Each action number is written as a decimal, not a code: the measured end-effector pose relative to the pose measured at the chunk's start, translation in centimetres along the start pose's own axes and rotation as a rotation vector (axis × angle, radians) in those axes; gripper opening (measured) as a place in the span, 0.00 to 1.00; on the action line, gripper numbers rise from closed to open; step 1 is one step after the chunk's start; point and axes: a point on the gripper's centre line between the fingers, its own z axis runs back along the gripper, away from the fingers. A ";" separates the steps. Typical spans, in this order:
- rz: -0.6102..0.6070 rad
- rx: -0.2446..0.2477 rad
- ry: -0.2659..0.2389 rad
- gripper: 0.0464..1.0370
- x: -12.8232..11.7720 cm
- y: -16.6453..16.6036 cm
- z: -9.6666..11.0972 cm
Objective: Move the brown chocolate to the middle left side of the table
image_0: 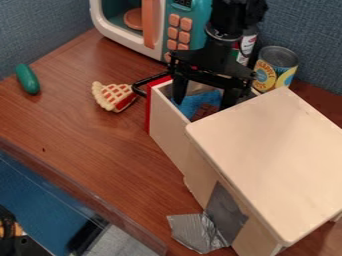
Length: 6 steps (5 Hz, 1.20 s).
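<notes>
Closest to us, the pale wooden cabinet (274, 160) is spreading its broad flat top out toward four o'clock. Down at six o'clock, crinkled silvery tape (194, 232) is lying on the brown table (87, 135), and a smoother grey patch (225, 212) is covering part of the cabinet's side just beside it.

Now to the action spot! The black gripper (202, 105) is hanging down from one o'clock, over the drawer (168, 127) that is jutting out of the cabinet, and its two fingers are standing wide apart, gripping nothing that we can see. And there's our brown chocolate (204, 111), lying inside the drawer, a little off centre toward two o'clock, right beside a blue cloth (190, 103). The drawer's red front (148, 110) is facing ten o'clock, its black handle (138, 86) sticking out.

Just beyond that handle, at ten o'clock, a lattice-topped pie slice (115, 96) is sitting on the table. Farther out the same way, a green oblong toy (27, 78) is lying near the table's edge.

Up at twelve, the teal-and-white toy microwave (120, 37) is showing its peach handle (152, 25) and peach buttons (179, 39). Between one and two o'clock, a can (275, 67) is standing upright behind the drawer.
</notes>
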 end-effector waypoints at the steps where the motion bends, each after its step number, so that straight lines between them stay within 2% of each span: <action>1: 0.024 -0.064 0.012 0.96 0.4 0.5 -0.2; 2: 0.031 -0.094 0.011 0.96 0.6 0.5 -0.3; 4: 0.049 -0.066 0.029 0.96 0.4 0.7 -2.0; 5: 0.043 -0.055 0.025 0.91 0.3 0.7 -2.4; 6: 0.041 -0.047 0.031 0.64 0.2 0.4 -2.8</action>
